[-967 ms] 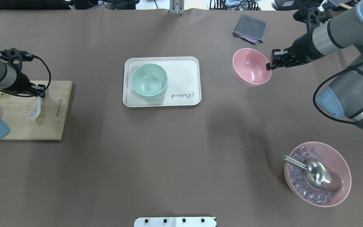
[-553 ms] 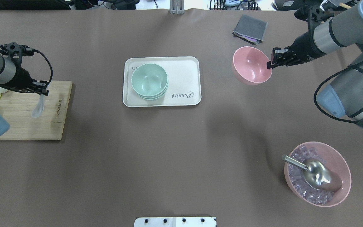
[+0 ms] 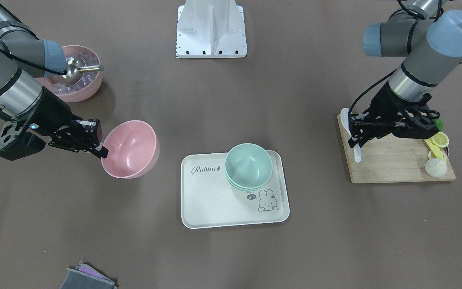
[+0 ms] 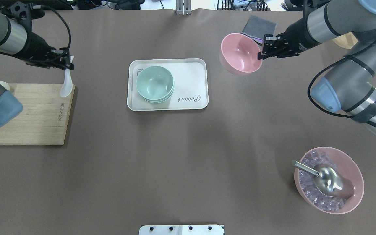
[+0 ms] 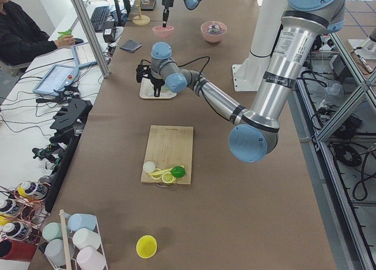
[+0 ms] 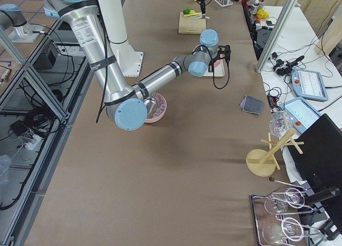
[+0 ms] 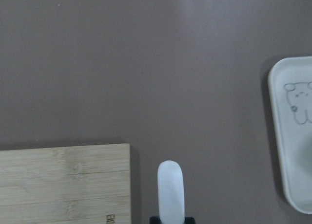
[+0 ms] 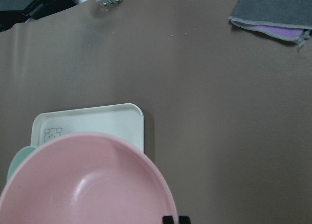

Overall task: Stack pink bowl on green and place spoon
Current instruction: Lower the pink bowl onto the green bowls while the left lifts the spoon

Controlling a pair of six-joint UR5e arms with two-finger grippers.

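Observation:
My right gripper (image 4: 260, 54) is shut on the rim of the pink bowl (image 4: 240, 54) and holds it in the air, to the right of the white tray (image 4: 191, 78). The green bowls (image 4: 154, 84) sit stacked on the tray's left half. In the right wrist view the pink bowl (image 8: 83, 185) fills the lower left and partly hides the tray (image 8: 97, 121). My left gripper (image 4: 68, 63) is shut on the handle of the white spoon (image 4: 66, 85), which hangs over the far right corner of the wooden board (image 4: 34, 114). The spoon also shows in the left wrist view (image 7: 170, 190).
A larger pink bowl (image 4: 354, 195) with ice cubes and a metal scoop (image 4: 328, 181) stands at the near right. A grey cloth (image 4: 259, 29) lies at the far right, behind the held bowl. Lemon pieces (image 3: 439, 139) lie on the board's end.
My right gripper has lifted the pink bowl and carried it left, toward the tray. My left gripper has lifted the spoon off the board and moved it to the right and away from the robot.

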